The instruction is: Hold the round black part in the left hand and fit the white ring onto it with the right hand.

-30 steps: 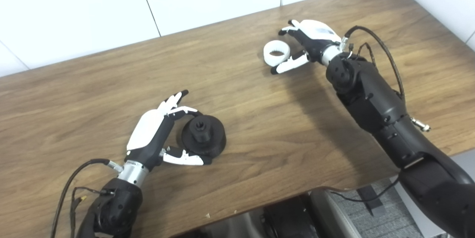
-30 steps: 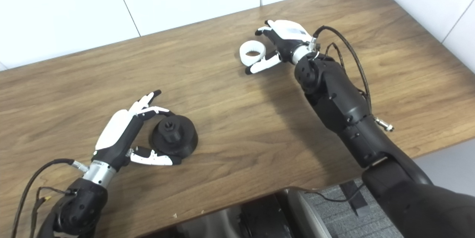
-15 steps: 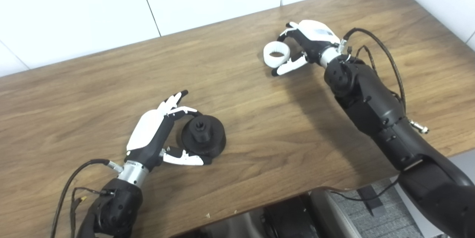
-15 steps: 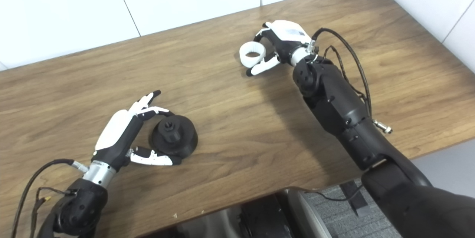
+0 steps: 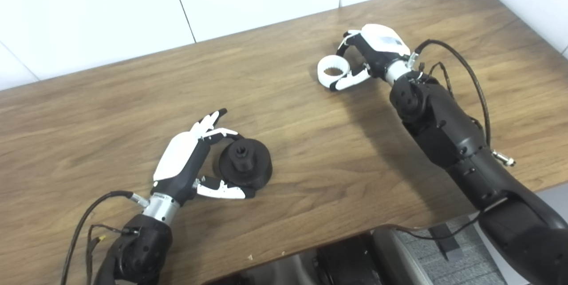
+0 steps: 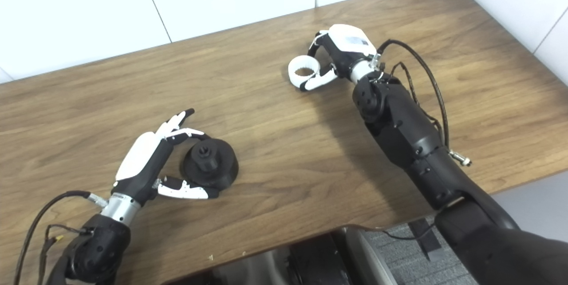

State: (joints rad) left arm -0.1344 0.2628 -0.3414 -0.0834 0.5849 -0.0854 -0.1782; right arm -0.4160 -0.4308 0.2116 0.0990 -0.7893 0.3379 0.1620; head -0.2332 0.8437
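1. Left eye view shows a wooden tabletop (image 5: 284,112) with both arms reaching onto it from the near edge.
2. The left hand (image 5: 186,160) lies low on the near left part of the tabletop, its white back turned up and to the left, wrist toward the near edge.
3. Its fingers (image 5: 208,120) curve over the far side of the round black part (image 5: 244,167), and its thumb (image 5: 222,191) lies along the part's near side.
4. The fingers and thumb bracket the part loosely; they look close to it or just touching, and I cannot tell whether they grip it.
5. The round black part rests flat on the tabletop, its raised hub pointing up, toward the near edge and left of the middle.
6. The right arm (image 5: 443,134) stretches diagonally from the near right corner toward the far edge.
7. The right hand (image 5: 370,54) is bent at the wrist, palm facing left, near the far edge and right of the middle.
8. Its fingers (image 5: 346,44) arch over the far side of the white ring (image 5: 333,69) and its thumb (image 5: 350,81) presses along the near side, so the hand is closed around the ring.
9. The white ring sits with its opening facing up, low at the tabletop; I cannot tell whether it is lifted clear.
10. The two hands are well apart.
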